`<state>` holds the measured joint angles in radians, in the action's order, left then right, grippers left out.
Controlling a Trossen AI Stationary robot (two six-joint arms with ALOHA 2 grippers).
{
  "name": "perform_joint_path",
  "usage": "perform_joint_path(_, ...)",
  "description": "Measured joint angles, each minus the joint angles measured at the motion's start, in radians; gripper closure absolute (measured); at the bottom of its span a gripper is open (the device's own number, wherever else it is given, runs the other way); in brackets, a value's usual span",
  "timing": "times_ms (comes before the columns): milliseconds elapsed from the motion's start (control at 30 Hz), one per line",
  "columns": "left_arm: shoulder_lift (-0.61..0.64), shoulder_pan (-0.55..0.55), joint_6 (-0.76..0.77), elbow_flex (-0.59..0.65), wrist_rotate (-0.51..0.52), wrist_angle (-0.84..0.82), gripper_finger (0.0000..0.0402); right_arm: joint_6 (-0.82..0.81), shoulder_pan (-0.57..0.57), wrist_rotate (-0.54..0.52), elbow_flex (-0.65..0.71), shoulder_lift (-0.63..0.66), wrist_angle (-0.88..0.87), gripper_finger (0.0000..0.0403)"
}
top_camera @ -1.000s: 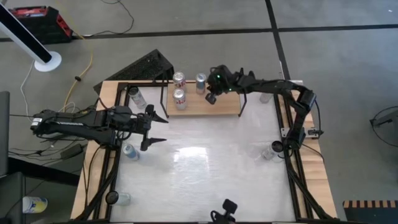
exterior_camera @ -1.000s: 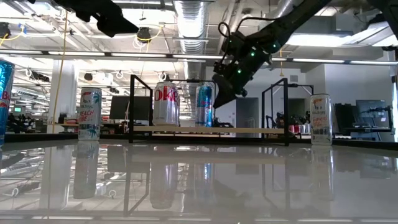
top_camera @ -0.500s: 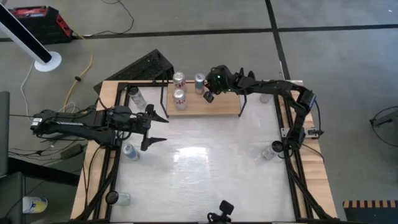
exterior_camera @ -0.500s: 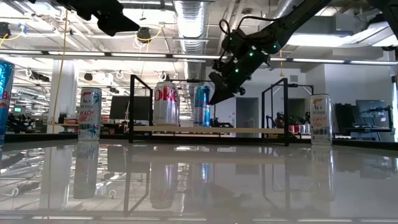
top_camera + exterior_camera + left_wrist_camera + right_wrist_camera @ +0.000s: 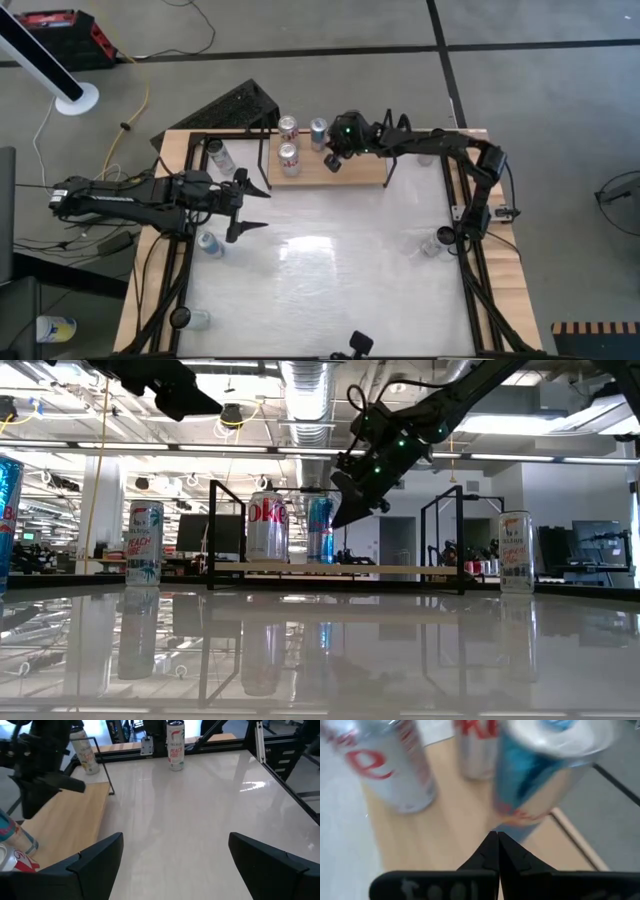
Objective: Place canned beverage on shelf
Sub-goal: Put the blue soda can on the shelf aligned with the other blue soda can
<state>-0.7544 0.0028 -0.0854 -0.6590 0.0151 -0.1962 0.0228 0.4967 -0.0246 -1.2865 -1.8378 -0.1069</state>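
On the far middle of the white table (image 5: 330, 260) stands the shelf (image 5: 350, 170), a small light-wood board with black frame rails at both ends. Item one: three cans on its left half, namely a blue can (image 5: 319, 132) at the far edge, a silver red-lettered can (image 5: 288, 127) to its left, and a second red-lettered can (image 5: 289, 157) nearer the front; the right half of the board is bare wood. Item two: the right gripper (image 5: 333, 160), fingers pressed together with nothing between them, hanging over the board just right of the blue can and near it; the right wrist view shows the joined fingertips (image 5: 497, 851) pointing at the foot of that can, with both red-lettered cans behind, and whether the tips touch the can cannot be told. Item three: the left gripper (image 5: 252, 203), fingers spread wide and empty, held above the left part of the table, well apart from the shelf. Item four: loose cans on the table, one at the far left corner (image 5: 221, 156), one at the left edge beneath the left arm (image 5: 209, 244), one at the near left corner (image 5: 190, 319), one near the right edge (image 5: 431, 246), and one at the far right behind the right arm (image 5: 428, 156).
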Motion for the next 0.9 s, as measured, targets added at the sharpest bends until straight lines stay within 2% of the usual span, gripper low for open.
perform_joint_path(167,0.000,-0.001,0.059,0.000,-0.005,-0.011,0.0055,-0.010,-0.067,0.000,0.001,0.062,-0.065,0.0381)
perform_joint_path(233,0.003,-0.008,0.096,0.000,-0.055,-0.040,0.0055,-0.015,-0.106,0.000,0.001,0.112,-0.102,0.0381)
perform_joint_path(367,0.017,-0.070,0.189,-0.004,-0.226,-0.100,0.0055,-0.015,-0.195,-0.003,0.000,0.201,-0.141,0.0381)
perform_joint_path(433,0.023,-0.126,0.240,-0.027,-0.232,-0.151,0.0055,-0.015,-0.242,-0.025,0.000,0.237,-0.146,0.0381)
perform_joint_path(700,-0.002,-0.410,0.462,-0.259,0.106,-0.544,0.0055,-0.089,-0.445,-0.155,0.000,0.301,-0.181,0.0381)
perform_joint_path(800,-0.019,-0.478,0.641,-0.329,0.231,-0.770,0.0055,-0.138,-0.531,-0.188,0.000,0.302,-0.181,0.0381)
perform_joint_path(900,-0.035,-0.522,0.809,-0.339,0.285,-0.964,0.0055,-0.193,-0.629,-0.276,0.000,0.292,-0.184,0.0381)
